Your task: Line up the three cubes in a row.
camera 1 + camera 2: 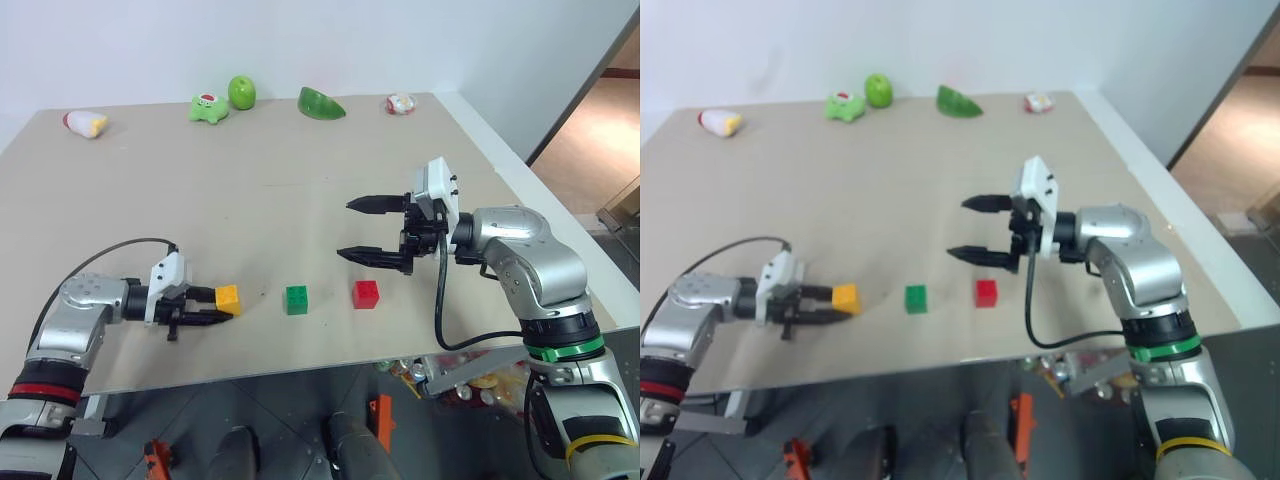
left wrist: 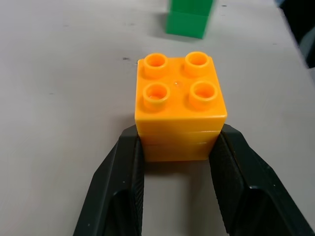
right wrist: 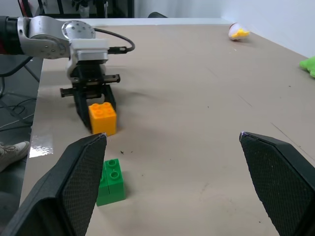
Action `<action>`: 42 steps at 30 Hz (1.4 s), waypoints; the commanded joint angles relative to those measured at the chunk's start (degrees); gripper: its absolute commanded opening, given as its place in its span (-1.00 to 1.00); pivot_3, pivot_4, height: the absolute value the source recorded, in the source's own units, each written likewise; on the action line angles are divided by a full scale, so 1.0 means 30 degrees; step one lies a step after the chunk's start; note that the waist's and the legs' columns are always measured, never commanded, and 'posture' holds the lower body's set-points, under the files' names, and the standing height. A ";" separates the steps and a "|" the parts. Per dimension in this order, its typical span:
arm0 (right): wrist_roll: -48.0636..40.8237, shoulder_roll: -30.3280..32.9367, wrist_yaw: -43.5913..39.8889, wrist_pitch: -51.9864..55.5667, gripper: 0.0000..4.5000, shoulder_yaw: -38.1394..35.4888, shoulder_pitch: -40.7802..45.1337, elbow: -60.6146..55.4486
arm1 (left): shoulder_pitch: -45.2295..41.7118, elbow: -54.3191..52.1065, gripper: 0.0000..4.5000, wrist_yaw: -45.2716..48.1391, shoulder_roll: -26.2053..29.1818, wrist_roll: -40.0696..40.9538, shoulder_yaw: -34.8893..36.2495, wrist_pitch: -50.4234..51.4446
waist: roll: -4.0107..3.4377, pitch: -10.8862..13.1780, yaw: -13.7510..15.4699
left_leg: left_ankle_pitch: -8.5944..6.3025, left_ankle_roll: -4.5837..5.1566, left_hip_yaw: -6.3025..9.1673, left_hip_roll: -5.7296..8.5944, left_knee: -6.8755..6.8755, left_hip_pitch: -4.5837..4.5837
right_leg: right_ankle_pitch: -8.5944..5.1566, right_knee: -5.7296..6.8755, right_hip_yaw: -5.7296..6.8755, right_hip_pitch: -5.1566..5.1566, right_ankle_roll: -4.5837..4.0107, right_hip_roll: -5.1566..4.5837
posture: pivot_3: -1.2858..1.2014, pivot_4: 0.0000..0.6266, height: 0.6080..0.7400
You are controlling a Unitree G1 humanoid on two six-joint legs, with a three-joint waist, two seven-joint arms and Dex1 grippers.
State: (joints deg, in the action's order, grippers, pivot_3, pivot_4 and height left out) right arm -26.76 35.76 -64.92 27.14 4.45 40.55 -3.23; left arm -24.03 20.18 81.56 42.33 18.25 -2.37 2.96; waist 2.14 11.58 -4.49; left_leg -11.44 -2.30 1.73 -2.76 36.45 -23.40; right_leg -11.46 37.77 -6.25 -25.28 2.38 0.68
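1. Lower left, our left gripper pinches the yellow-orange cube on the desk.
2. Green cube and red cube sit lower centre.
3. Right gripper hovers spread wide.

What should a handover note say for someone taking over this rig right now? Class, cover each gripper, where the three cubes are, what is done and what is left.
Left gripper: shut on the yellow-orange cube, which sits on the table near its front edge.
Right gripper: open, holding nothing, raised above the table behind the red cube.
Green cube: on the table between the other two, apart from both.
Done: the three cubes lie roughly in a row along the front edge.
Left: release the yellow-orange cube, and probably check the spacing and alignment.
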 commanded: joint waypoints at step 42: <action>-0.0088 0.2975 -0.1110 -0.0455 1.00 -0.2072 -0.0889 0.1091 | 0.6676 -0.4473 0.95 0.0527 0.5844 0.2179 0.4767 0.5160 | -0.0019 0.0012 -0.0186 | -0.0027 0.0042 -0.0011 -0.0012 -0.0049 0.0018 | -0.0094 0.0056 0.0000 -0.0039 -0.0056 -0.0002 | 0.03 -0.52 0.90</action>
State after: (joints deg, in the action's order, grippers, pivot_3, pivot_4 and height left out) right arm -26.62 42.72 -66.89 26.46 1.35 38.19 -0.03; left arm -6.00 7.98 82.49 57.73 23.47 8.46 16.28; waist 2.08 11.62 -5.05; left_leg -11.55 -2.17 1.68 -2.81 36.27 -23.34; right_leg -11.78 37.94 -6.24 -25.42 2.17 0.67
